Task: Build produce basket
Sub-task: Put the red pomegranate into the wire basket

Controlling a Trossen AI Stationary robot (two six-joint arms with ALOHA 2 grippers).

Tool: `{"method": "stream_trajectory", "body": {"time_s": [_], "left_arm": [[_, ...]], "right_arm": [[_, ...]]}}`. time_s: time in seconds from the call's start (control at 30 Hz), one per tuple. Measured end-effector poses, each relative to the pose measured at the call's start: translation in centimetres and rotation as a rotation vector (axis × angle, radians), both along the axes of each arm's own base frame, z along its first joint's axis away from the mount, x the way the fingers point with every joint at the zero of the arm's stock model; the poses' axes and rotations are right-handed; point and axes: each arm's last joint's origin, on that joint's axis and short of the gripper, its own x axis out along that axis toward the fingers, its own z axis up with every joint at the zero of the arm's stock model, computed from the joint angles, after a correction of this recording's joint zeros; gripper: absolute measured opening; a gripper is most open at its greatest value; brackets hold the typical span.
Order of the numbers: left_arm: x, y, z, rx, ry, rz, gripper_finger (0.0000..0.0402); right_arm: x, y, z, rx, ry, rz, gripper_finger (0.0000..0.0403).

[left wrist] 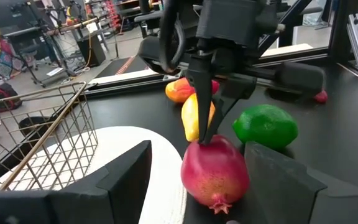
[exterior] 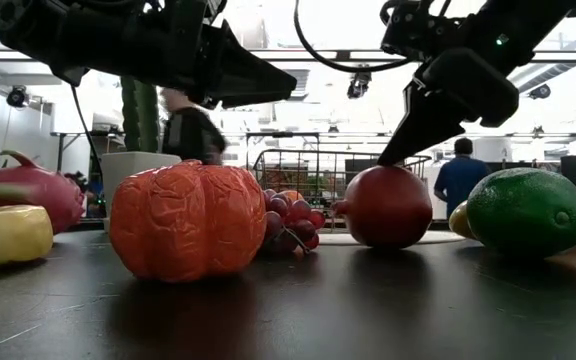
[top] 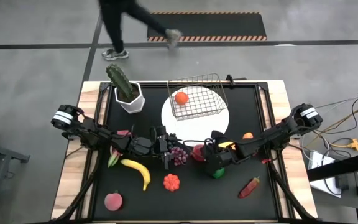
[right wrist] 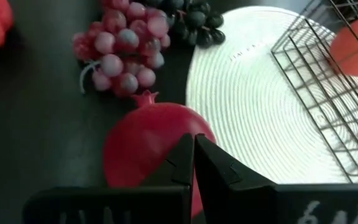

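The wire basket [top: 197,94] stands on a round white mat [top: 219,121] with an orange [top: 181,98] inside. The rest of the produce lies on the black table: purple grapes [top: 179,155], a red pomegranate [top: 199,153], a green lime [top: 218,172], a banana [top: 138,171], a small orange pumpkin [top: 171,182], a peach [top: 113,201] and a red chili [top: 248,186]. My right gripper [right wrist: 194,140] is shut, its tips on the pomegranate. My left gripper [top: 168,148] is open and empty above the grapes, facing the pomegranate. My right gripper touches the pomegranate's upper side [left wrist: 209,147] with the tips of its shut fingers [exterior: 388,158]. The fingers come from above, slanting down from the table's right. The pomegranate rests on the table at the mat's near edge, its crown [right wrist: 146,97] toward the grapes.
A cactus in a white pot [top: 128,93] stands at the far left. A dragon fruit [top: 114,155] lies under the left arm. A yellow piece [top: 227,145] and an orange piece [top: 247,135] lie under the right arm. A person [top: 126,25] walks beyond the table's far edge.
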Motion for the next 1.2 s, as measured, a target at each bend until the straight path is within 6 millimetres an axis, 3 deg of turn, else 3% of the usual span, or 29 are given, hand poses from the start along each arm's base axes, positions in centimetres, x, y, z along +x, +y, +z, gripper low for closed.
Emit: {"method": "stream_trajectory", "body": {"time_s": [0.5,0.93,1.2], "left_arm": [[0.6,-0.3,-1.0,-0.035,-0.022,-0.032,0.0240],[4.6,-0.3,-4.6,-0.089,-0.004,-0.041,0.0240],[5.4,0.9,-6.0,-0.191,0.025,-0.026,0.0240]], "right_arm": [[-0.8,-0.3,0.0,-0.009,0.059,-0.017,0.0008],[-1.0,-0.3,-0.1,-0.012,0.075,-0.020,0.0008],[-1.0,-0.3,-0.1,-0.013,0.076,-0.018,0.0008]]}}
